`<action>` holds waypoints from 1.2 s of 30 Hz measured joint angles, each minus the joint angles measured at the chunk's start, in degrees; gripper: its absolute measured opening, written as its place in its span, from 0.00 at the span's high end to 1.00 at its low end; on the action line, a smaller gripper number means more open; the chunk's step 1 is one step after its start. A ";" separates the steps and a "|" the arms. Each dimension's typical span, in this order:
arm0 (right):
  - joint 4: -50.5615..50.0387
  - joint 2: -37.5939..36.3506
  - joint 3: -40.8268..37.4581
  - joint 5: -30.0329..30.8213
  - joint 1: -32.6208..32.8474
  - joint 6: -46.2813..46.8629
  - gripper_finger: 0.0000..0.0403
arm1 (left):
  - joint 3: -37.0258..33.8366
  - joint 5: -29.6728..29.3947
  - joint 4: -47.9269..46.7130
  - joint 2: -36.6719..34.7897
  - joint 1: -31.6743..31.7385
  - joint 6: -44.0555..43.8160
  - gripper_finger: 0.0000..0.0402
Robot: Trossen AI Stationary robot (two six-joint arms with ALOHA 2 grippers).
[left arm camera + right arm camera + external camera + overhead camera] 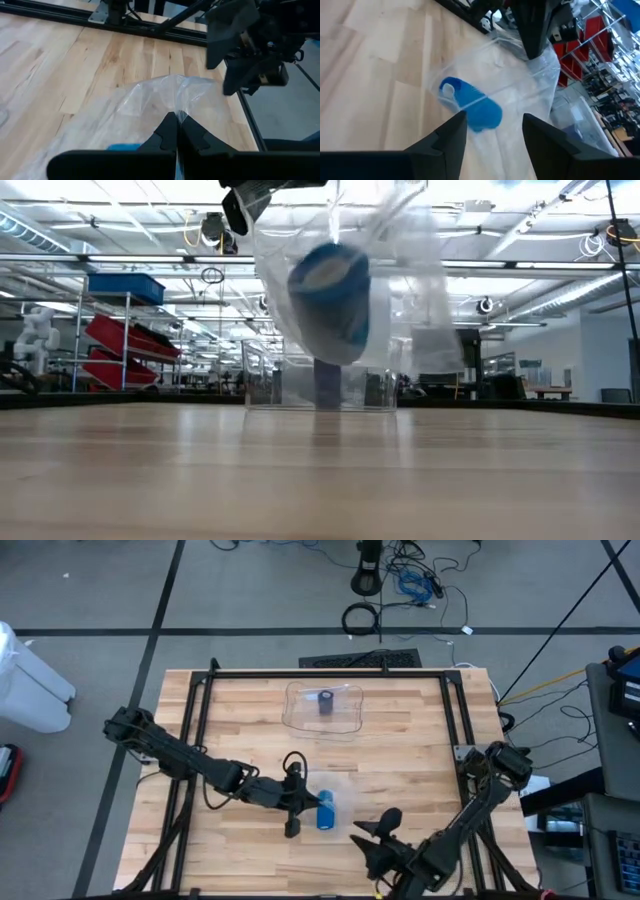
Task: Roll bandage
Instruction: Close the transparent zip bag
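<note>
High view: my left gripper (300, 802) holds the clear plastic bag (335, 798), the blue bandage roll (326, 811) inside. Left wrist view: jaws pinched shut on the bag. Right wrist view: right gripper (492, 131), jaws apart and empty, faces the roll; I advise a centred approach.

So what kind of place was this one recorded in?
Most likely a robotics lab or workshop in a large industrial hall. The wooden table sits in a black metal frame on a grey floor with loose cables, and the low view shows red and blue bins on racks under long ceiling lights.
</note>
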 joint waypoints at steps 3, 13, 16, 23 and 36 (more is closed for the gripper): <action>5.24 0.02 -1.30 -1.17 -1.86 -4.76 0.57 | 0.00 0.00 -0.26 0.00 -0.02 0.00 1.00; 10.58 0.02 -2.05 -11.04 -3.59 -8.99 0.57 | 0.00 -1.46 -1.71 0.00 0.00 0.07 1.00; 11.81 0.16 -2.05 -11.17 -3.57 -8.99 0.57 | 0.00 -1.68 -1.80 0.00 0.00 0.13 1.00; 12.39 0.79 -2.03 -9.67 -5.27 -8.72 0.57 | 0.00 -2.88 -1.81 0.00 0.02 0.06 1.00; 14.87 0.79 -2.03 -3.53 -7.03 -8.39 0.82 | 0.00 -3.21 -1.65 0.00 0.02 0.37 1.00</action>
